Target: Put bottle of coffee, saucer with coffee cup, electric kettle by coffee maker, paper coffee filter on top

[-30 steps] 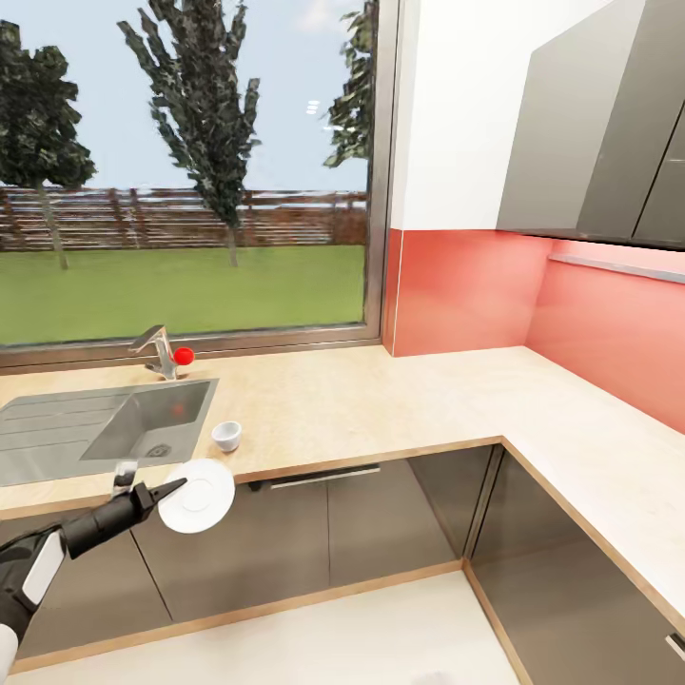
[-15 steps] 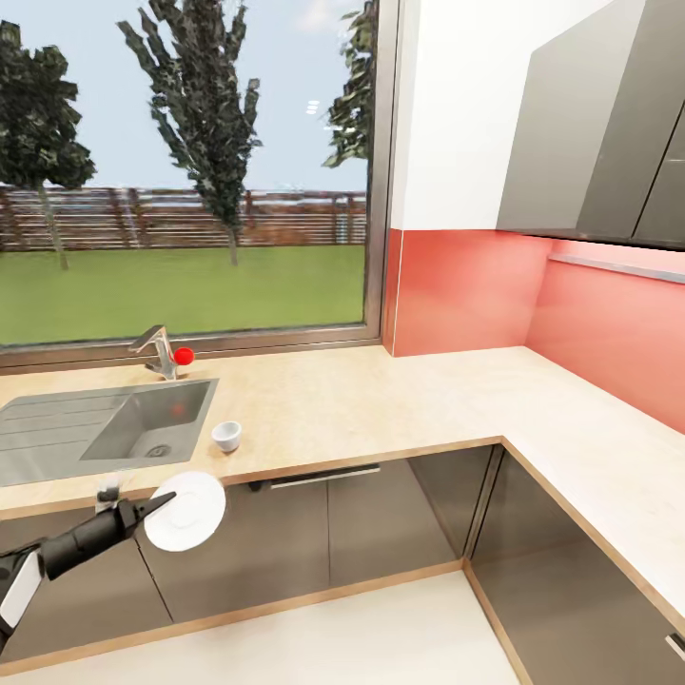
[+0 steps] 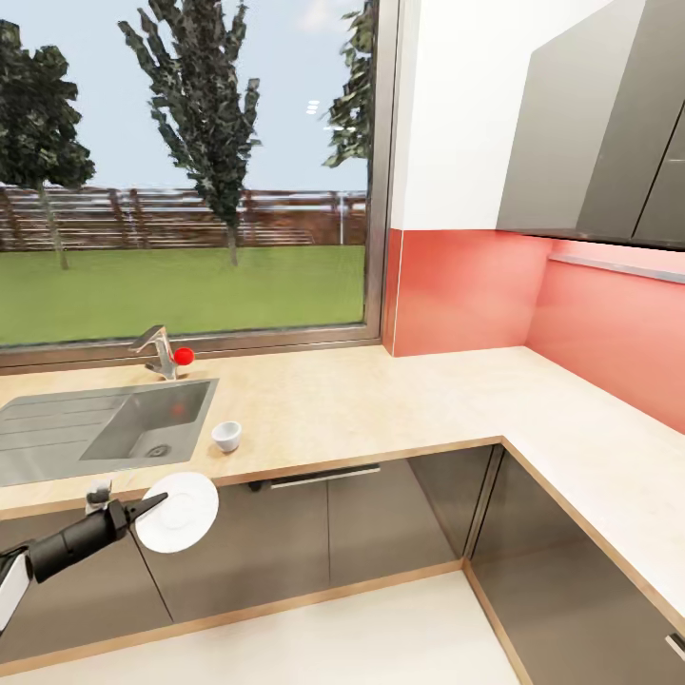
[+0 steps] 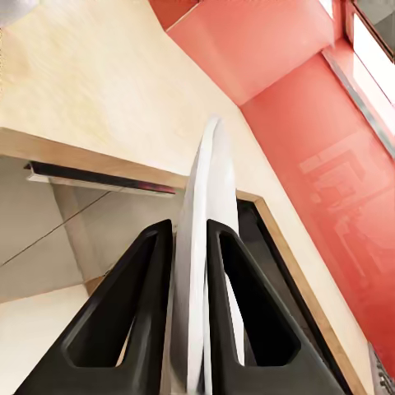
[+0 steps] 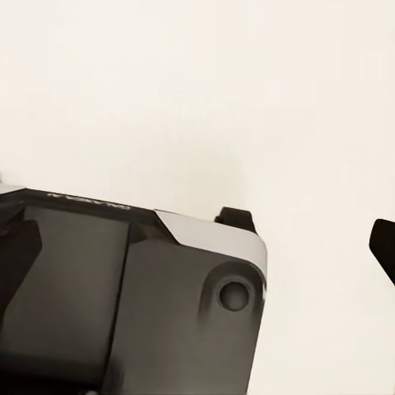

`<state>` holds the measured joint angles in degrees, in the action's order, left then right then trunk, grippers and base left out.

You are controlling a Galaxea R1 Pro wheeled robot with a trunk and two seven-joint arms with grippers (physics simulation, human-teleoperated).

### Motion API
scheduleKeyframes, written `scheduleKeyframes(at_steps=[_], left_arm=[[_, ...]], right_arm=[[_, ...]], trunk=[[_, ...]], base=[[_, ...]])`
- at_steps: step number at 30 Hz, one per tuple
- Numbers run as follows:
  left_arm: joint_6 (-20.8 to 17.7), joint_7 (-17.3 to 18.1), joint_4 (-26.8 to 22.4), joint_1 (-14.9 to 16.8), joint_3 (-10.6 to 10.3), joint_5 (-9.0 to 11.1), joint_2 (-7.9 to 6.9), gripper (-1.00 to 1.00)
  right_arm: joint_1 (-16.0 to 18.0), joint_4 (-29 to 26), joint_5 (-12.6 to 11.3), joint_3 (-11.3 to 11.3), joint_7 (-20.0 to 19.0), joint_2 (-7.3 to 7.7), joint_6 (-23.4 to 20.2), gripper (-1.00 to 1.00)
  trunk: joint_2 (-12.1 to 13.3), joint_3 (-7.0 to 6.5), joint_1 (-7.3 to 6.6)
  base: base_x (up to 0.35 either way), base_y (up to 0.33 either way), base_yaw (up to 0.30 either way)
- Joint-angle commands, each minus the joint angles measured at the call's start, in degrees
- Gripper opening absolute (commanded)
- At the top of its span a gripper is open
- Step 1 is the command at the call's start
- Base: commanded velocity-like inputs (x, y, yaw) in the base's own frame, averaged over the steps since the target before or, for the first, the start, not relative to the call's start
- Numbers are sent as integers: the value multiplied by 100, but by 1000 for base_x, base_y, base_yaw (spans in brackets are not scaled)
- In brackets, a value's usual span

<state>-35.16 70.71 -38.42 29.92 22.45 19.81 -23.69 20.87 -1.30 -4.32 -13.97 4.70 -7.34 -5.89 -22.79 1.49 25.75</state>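
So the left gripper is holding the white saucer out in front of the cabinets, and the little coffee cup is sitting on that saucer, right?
Not quite. The left gripper does hold the saucer off the counter edge, but the coffee cup stands on the countertop beside the sink, as the head view shows.

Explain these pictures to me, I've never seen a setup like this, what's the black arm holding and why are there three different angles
This is a simulated two-armed wheeled robot in a kitchen. One picture comes from a camera on its head, looking down over the countertop. The others come from cameras near each gripper. The left gripper pinches a white saucer by its rim, out in front of the cabinet doors; the left wrist view shows the saucer edge-on between the black fingers. On the counter sit a sink, a faucet and a small white coffee cup. The right wrist view looks at pale floor and part of the robot itself.
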Motion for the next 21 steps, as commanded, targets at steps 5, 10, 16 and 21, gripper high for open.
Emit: scheduleKeyframes(at_steps=[5, 10, 16, 21], left_arm=[[-29, -2, 1, 3, 553, -4, 5, -100], [-19, -17, -3, -114, 815, -13, -1, -100], [-38, 4, -7, -290, 866, 10, -154, -100], [-46, 79, -8, -314, 874, 14, -190, -100]], right_arm=[[-45, -11, -36, -45, 36, 10, -35, 100], [-130, -11, -34, -44, 44, 30, -35, 100], [-151, -11, -34, -44, 48, 53, -35, 100], [-153, -11, -34, -44, 48, 57, -35, 100]], trunk=[[-13, 27, 4], [-13, 46, 4], [-13, 57, 4], [-13, 58, 4]], base=[[0, 0, 157], [0, 0, 236], [0, 0, 263], [0, 0, 270]])
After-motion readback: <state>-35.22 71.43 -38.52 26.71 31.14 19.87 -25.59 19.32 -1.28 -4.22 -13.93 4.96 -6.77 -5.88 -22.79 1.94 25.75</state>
